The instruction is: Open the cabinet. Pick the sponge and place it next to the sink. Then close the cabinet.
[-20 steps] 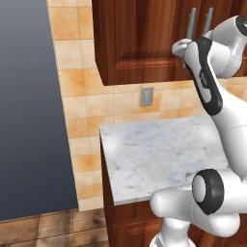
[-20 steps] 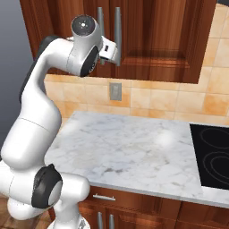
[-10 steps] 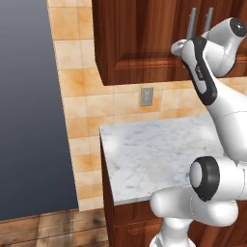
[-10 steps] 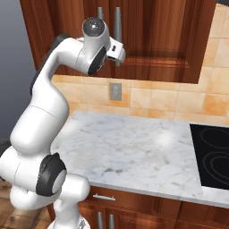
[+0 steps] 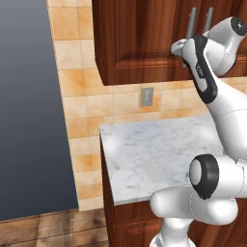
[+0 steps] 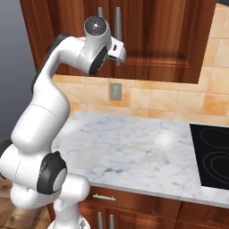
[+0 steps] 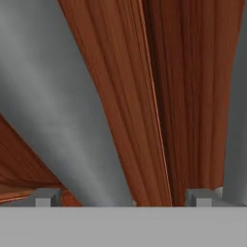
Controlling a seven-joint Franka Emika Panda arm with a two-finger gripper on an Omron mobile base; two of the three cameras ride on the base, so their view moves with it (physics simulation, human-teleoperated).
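The robot is working on the opening step, its tool (image 7: 123, 198) spread wide around a long grey metal bar handle (image 7: 62, 120) of the dark reddish-brown wooden wall cabinet (image 5: 140, 38) above the marble worktop's (image 6: 129, 143) back edge, gripping nothing yet; next it likely needs closing and pulling outward.

Blocked ahead by shut cabinet (image 6: 165, 40) doors and handle (image 7: 62, 120) between fingertips (image 7: 47, 197); open above counter (image 6: 134, 147).

A white-grey marble surface (image 6: 134, 147) is stretching under the wall cabinets, carrying a glossy black stovetop (image 6: 214, 154) set flush into its right end.
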